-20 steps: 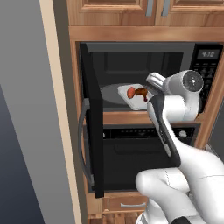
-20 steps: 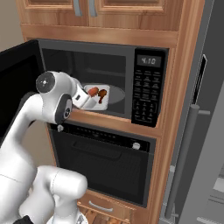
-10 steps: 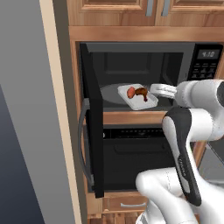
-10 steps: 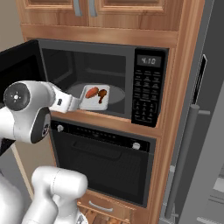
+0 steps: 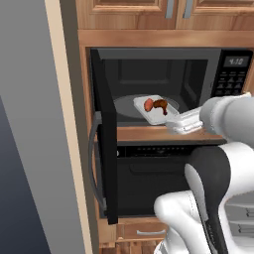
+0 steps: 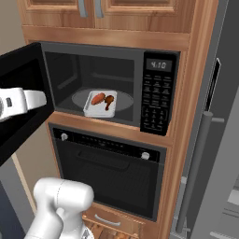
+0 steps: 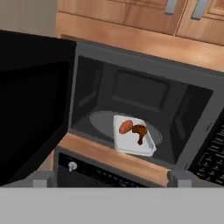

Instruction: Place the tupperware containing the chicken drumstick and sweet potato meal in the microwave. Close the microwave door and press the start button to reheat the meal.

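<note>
Hand view: shallow pale grey-white plastic tupperware (image 7: 133, 136) with orange-red food sits on the round turntable plate (image 7: 99, 123) inside the black boxy microwave (image 7: 135, 111), toward the plate's right side, nothing gripping it.
Gripper: two dark finger tips (image 7: 41, 179) spread wide, nothing between them; hand is outside the cavity, in front of the wooden shelf edge (image 7: 113, 158).
Door: wide black microwave door (image 5: 105, 134) with grey bar handle (image 5: 93, 163) stands fully open on the left.
Keypad: right side, display (image 6: 158, 65) lit.
Risk: door swing is long; a push off the panel edge could slip, leave it unlatched, and start won't register.
Risk 2: pressing a wrong small key beside start.
</note>
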### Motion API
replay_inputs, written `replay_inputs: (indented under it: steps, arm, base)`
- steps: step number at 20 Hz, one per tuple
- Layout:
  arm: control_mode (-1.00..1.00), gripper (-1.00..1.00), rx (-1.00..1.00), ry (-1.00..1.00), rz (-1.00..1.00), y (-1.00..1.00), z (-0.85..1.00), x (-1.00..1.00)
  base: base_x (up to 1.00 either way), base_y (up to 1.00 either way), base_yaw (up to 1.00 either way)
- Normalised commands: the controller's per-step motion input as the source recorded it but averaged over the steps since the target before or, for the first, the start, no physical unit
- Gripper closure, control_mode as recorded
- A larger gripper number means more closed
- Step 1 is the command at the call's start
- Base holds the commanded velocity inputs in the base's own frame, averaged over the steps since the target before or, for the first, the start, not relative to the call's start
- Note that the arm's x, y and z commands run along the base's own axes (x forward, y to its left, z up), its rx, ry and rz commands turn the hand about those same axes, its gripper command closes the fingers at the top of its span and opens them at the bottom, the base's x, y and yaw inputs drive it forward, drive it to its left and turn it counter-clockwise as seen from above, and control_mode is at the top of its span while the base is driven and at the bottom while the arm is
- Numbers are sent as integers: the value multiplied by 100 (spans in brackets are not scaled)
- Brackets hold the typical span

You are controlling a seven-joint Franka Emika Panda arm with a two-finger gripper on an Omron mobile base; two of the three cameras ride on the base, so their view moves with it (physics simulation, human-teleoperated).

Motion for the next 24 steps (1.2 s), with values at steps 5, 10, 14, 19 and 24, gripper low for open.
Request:
replay_inputs:
  steps: [5,10,14,19,24]
  arm:
    - [-100,-100,-56,-4,3,56,19,-100]
    - [-100,-100,-51,-8,1,71,0,-91]
    - [-100,-100,-47,-1,0,91,0,-57]
    - [-100,-100,-44,0,0,100,-1,-7]
    - [-100,-100,-36,0,-1,97,-27,21]
  base:
    - [0,0,0]
    - [0,0,0]
    - [0,0,0]
    - [0,0,0]
    - [0,0,0]
